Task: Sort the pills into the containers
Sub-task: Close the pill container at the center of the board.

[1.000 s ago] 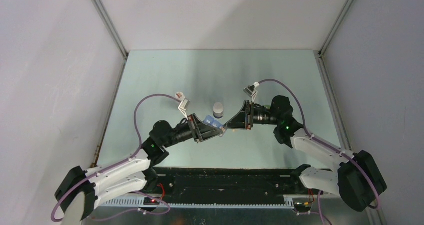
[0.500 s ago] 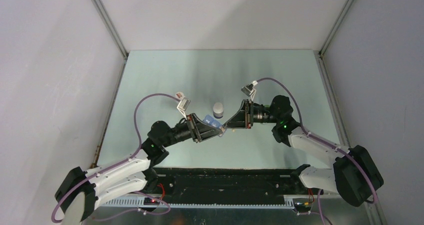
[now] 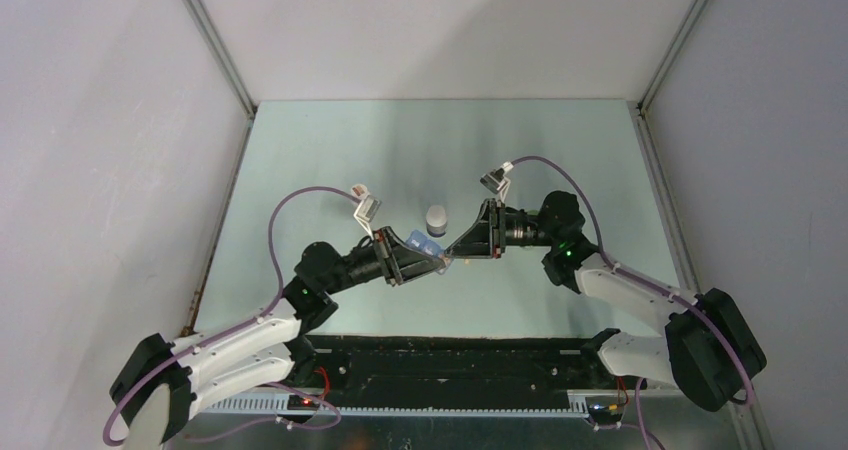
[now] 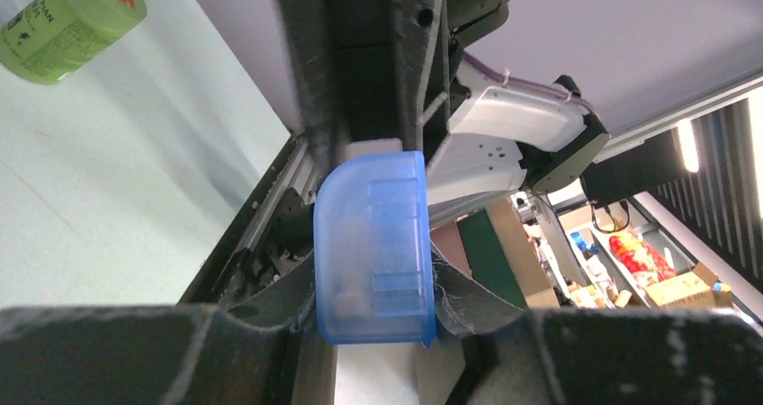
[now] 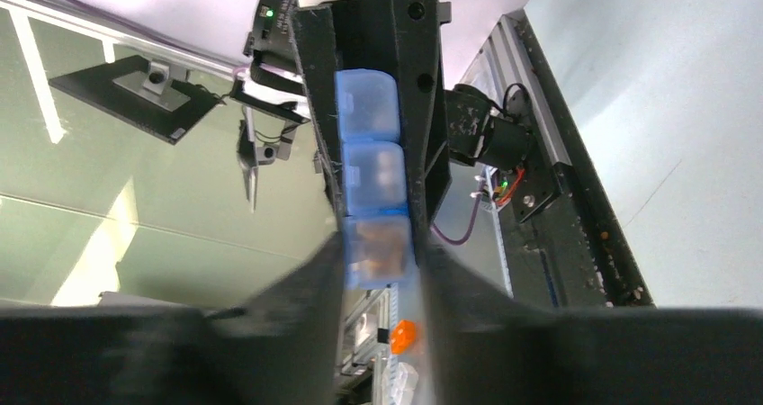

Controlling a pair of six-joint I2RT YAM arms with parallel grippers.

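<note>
A translucent blue pill box (image 3: 424,243) hangs above the table's middle, with my left gripper (image 3: 430,254) shut on it. In the left wrist view its rounded end (image 4: 372,243) sits squeezed between both fingers. The right wrist view looks along its row of compartments, the containers (image 5: 371,175); a brownish shape shows blurred in the nearest one. My right gripper (image 5: 380,274) points at that end, its fingers apart on either side of it. Something orange shows through the gap near the right-hand finger, well beyond the gripper.
A grey round bottle (image 3: 436,217) stands just behind the two grippers. A green bottle (image 4: 65,22) lies on its side on the pale green table (image 3: 330,170). Side walls close in left and right, and a black rail (image 3: 450,355) runs along the near edge.
My right arm has crept slightly left toward the pill box and its fingers have spread a little. The left arm and the box have stayed in place.
</note>
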